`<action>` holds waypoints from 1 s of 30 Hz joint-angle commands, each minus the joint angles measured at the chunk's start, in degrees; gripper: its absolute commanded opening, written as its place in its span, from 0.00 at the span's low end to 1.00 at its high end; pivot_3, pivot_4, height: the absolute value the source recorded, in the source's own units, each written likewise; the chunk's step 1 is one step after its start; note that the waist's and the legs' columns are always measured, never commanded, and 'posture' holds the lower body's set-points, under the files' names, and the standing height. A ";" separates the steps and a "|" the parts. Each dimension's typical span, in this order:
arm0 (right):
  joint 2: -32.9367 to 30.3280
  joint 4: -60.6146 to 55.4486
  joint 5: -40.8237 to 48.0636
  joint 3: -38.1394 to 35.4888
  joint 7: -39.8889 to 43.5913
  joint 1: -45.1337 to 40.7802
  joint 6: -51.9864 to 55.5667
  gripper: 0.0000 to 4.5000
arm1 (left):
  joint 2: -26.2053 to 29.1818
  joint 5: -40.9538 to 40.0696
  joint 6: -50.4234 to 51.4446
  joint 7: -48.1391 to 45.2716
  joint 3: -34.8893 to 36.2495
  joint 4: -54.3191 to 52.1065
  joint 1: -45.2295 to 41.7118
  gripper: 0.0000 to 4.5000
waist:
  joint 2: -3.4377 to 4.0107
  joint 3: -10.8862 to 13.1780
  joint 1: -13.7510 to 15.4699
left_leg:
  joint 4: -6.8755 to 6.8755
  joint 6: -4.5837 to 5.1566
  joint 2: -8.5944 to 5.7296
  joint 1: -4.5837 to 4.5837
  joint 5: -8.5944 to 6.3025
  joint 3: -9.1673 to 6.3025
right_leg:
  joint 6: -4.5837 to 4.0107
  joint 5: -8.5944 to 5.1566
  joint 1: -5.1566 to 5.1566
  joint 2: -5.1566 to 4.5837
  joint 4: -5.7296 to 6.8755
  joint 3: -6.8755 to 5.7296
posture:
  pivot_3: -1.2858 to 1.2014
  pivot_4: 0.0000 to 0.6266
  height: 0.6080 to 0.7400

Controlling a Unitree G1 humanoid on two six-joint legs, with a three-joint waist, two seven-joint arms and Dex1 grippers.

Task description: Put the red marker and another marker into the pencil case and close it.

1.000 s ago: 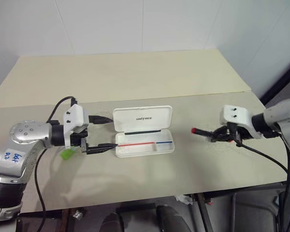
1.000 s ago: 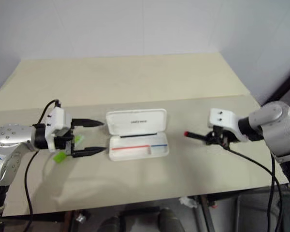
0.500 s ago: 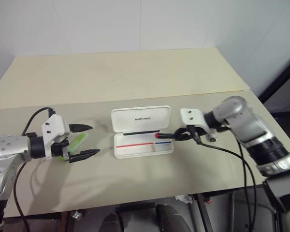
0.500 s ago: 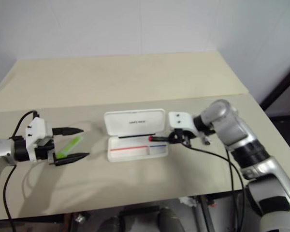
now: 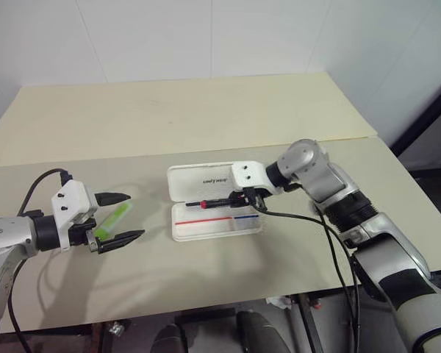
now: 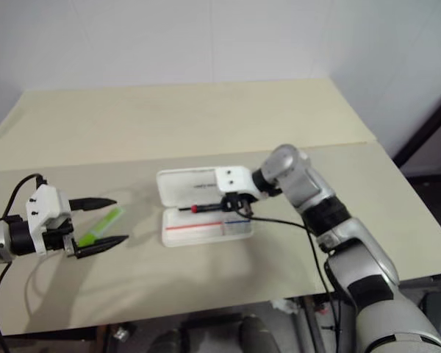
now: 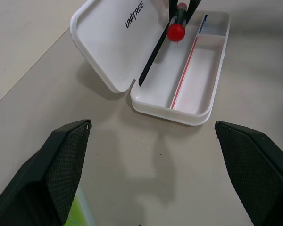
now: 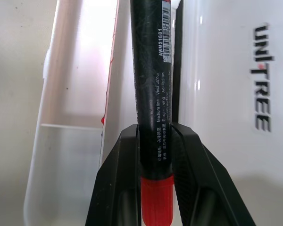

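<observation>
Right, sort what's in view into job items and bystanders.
Job items:
slim red-and-black marker
flat lime-green highlighter
white hard-plastic hinged pencil case
right gripper
left gripper

Bystanders:
beige table
black cables

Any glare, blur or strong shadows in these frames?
Left eye view: soft shadow on the table under the left gripper, no glare. Left wrist view: fingers blurred up close, the pencil case sharp. Right wrist view: bright washout on the case's tray, red marker label crisp.
</observation>
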 commanded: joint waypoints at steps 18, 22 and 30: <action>1.85 -6.04 6.17 -5.49 3.54 -1.53 8.30 0.81 | -0.01 -0.44 -0.37 0.92 -0.87 -0.53 -3.81 1.00 | -0.02 -0.01 -0.48 | -0.02 0.00 0.00 0.01 0.00 0.00 | 0.00 0.00 -0.01 0.00 0.02 0.00 | 0.52 0.24 1.00; 0.54 -8.71 8.90 -6.56 4.63 -0.11 11.56 0.81 | -0.21 -0.43 -0.33 1.03 -1.23 -0.59 -4.14 1.00 | -0.02 -0.01 -0.61 | -0.01 0.00 0.00 0.01 0.00 -0.01 | 0.01 0.00 -0.01 0.00 0.03 0.00 | 0.52 0.24 1.00; -5.22 -19.73 23.74 -17.38 9.54 9.70 12.03 0.81 | -0.35 3.27 -0.26 5.68 1.52 -0.98 -0.18 1.00 | -0.04 -0.02 -0.23 | -0.07 -0.01 0.00 -0.04 -0.02 -0.02 | 0.01 0.00 -0.01 0.00 -0.09 0.00 | 0.52 0.24 1.00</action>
